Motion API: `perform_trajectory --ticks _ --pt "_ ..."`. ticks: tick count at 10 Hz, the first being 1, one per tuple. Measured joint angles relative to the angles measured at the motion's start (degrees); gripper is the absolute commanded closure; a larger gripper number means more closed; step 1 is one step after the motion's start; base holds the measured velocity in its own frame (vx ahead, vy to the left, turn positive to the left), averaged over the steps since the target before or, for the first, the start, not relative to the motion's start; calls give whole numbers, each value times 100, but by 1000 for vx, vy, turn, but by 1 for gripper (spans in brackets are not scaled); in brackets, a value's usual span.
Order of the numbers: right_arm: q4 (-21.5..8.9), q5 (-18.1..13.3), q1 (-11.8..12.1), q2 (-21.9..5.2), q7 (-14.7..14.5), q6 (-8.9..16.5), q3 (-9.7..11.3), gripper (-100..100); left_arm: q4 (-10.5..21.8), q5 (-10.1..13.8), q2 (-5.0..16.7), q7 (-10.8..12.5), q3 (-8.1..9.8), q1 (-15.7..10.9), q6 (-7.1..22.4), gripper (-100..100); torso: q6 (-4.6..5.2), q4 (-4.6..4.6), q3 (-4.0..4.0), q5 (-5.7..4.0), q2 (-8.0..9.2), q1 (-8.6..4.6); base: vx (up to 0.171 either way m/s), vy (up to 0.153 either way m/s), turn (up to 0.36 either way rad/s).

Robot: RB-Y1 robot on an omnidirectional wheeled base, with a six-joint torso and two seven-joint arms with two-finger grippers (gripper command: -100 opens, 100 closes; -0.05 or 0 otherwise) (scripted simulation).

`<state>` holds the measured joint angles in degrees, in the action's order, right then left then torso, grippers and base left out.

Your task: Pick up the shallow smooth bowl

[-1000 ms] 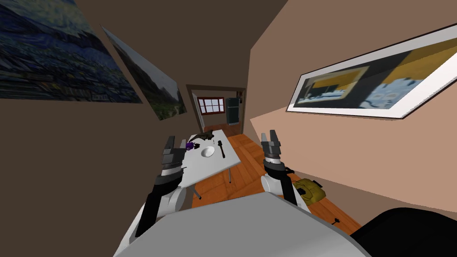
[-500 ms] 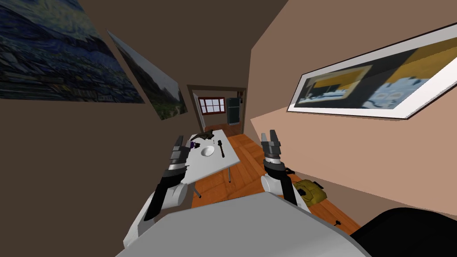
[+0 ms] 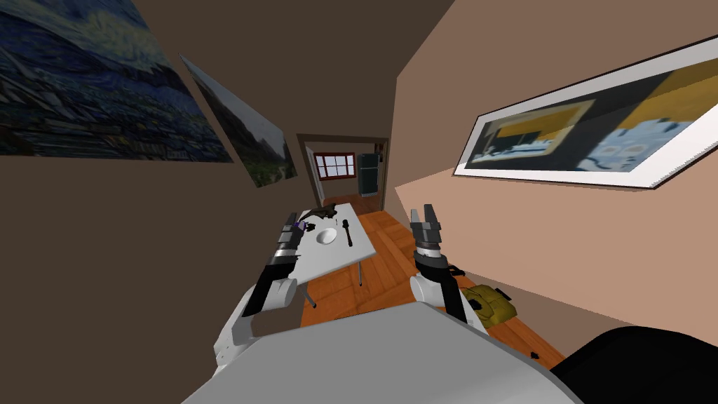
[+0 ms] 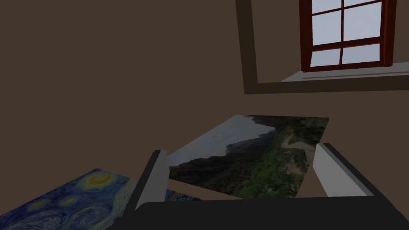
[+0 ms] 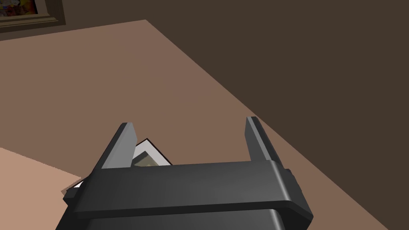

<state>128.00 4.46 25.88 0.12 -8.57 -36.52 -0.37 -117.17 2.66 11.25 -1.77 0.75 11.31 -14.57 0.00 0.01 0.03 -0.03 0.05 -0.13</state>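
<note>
My left gripper (image 3: 289, 226) hangs over the tabletop's (image 3: 329, 265) left edge. Its fingers are spread wide with nothing between them, and it is aimed at the wall rather than down. Just beyond it sits a small purple object (image 3: 301, 226). The shallow white bowl (image 3: 326, 237) lies around the middle of the tabletop, about midway across, with a black utensil (image 3: 347, 233) just beside it on the right. My right gripper (image 3: 425, 216) is raised beyond the right edge, also wide and empty. I judge this to be the reach. Next I must tip the left gripper downward, line it up over the bowl's rim and descend.
</note>
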Motion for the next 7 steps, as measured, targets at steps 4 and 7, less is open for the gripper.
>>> perform_trajectory --ticks 4,7 --pt "0 0 0 0 0 0 0 0 671 -27 65 103 78 -563 564 -100 1 0 1 -1 3 -3 -28 -39 42" --pt "0 0 0 0 0 0 0 0 1071 -29 135 202 161 -910 1057 -100 1 0 0 -1 -1 -1 -22 -44 51"
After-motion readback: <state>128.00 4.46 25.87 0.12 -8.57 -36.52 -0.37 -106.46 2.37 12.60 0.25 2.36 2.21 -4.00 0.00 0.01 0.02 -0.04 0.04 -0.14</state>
